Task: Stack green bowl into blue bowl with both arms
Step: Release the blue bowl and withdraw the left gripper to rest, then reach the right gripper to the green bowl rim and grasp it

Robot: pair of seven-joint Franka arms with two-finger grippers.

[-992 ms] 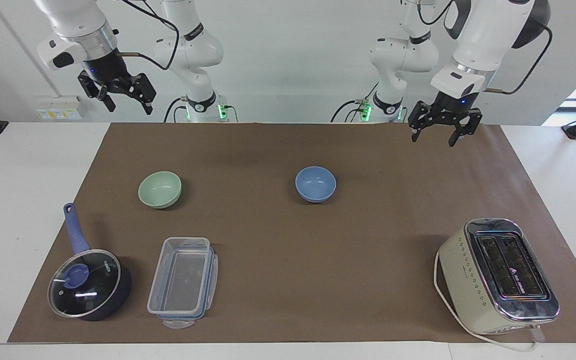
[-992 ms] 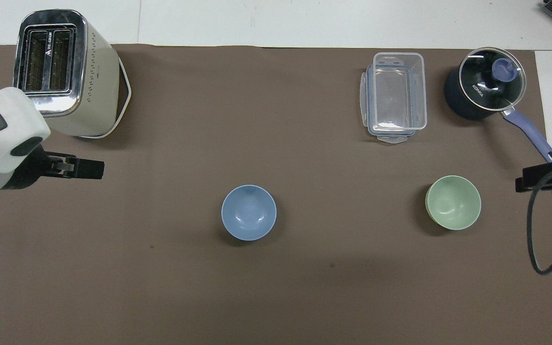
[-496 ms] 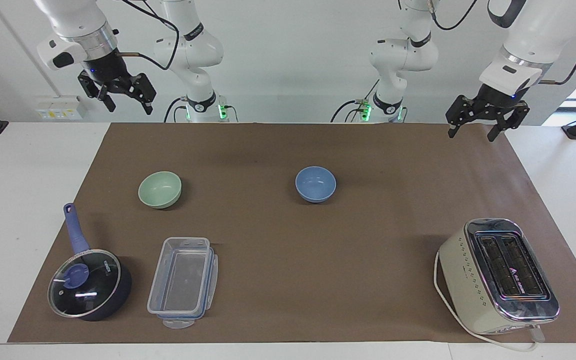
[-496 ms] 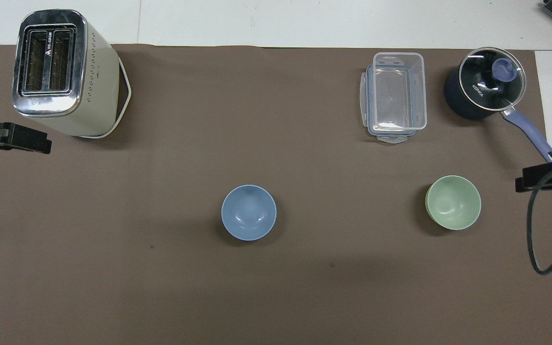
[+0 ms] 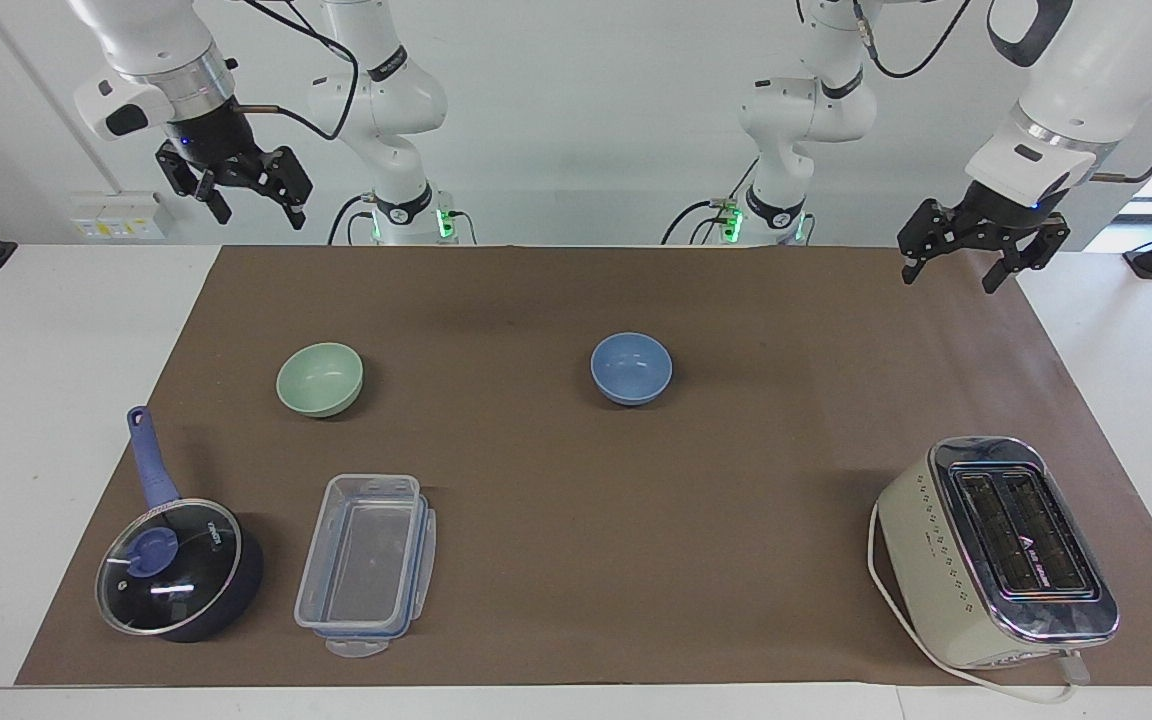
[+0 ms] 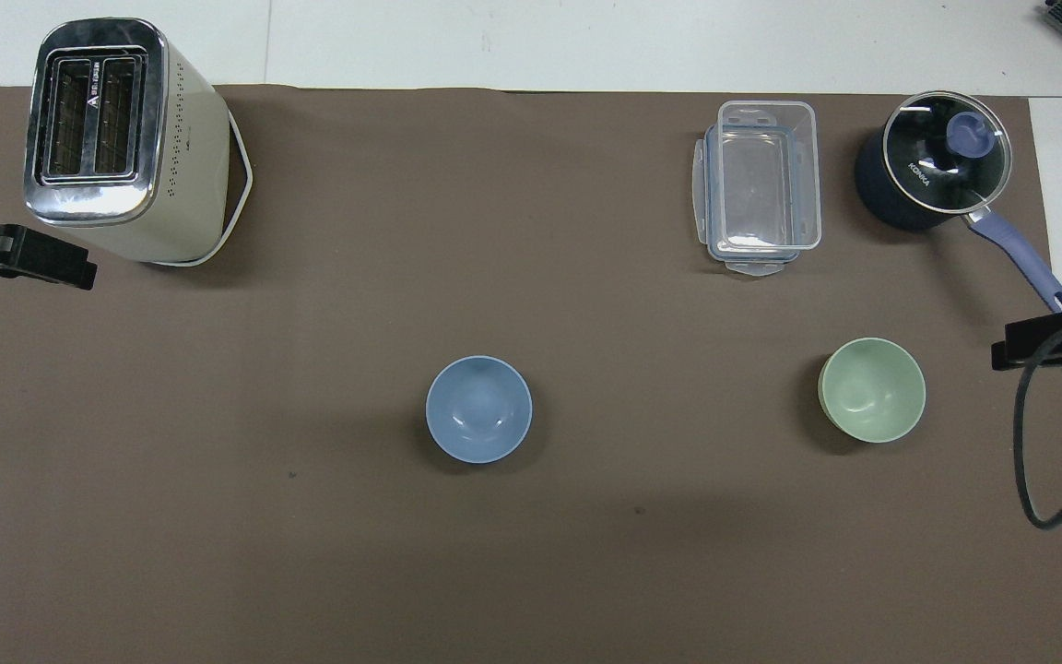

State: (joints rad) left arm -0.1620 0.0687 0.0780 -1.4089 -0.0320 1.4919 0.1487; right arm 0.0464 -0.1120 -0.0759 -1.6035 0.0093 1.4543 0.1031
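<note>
The pale green bowl (image 5: 320,378) (image 6: 872,389) stands upright on the brown mat toward the right arm's end. At the mat's middle sits the blue bowl (image 5: 631,368) (image 6: 478,409), upright and with nothing in it. The two bowls are well apart. My right gripper (image 5: 258,212) hangs open and high, over the mat's edge at the right arm's end; one of its fingers (image 6: 1043,341) shows by the saucepan handle's tip. Open as well, my left gripper (image 5: 951,278) hovers over the mat's edge at the left arm's end, holding nothing.
A cream toaster (image 5: 996,550) (image 6: 116,138) stands farther from the robots at the left arm's end. A clear plastic container (image 5: 366,565) (image 6: 761,184) and a dark blue lidded saucepan (image 5: 176,565) (image 6: 932,166) stand farther out than the green bowl.
My left gripper has swung away from the blue bowl toward the left arm's end of the table, staying open. The right arm and both bowls have not moved.
</note>
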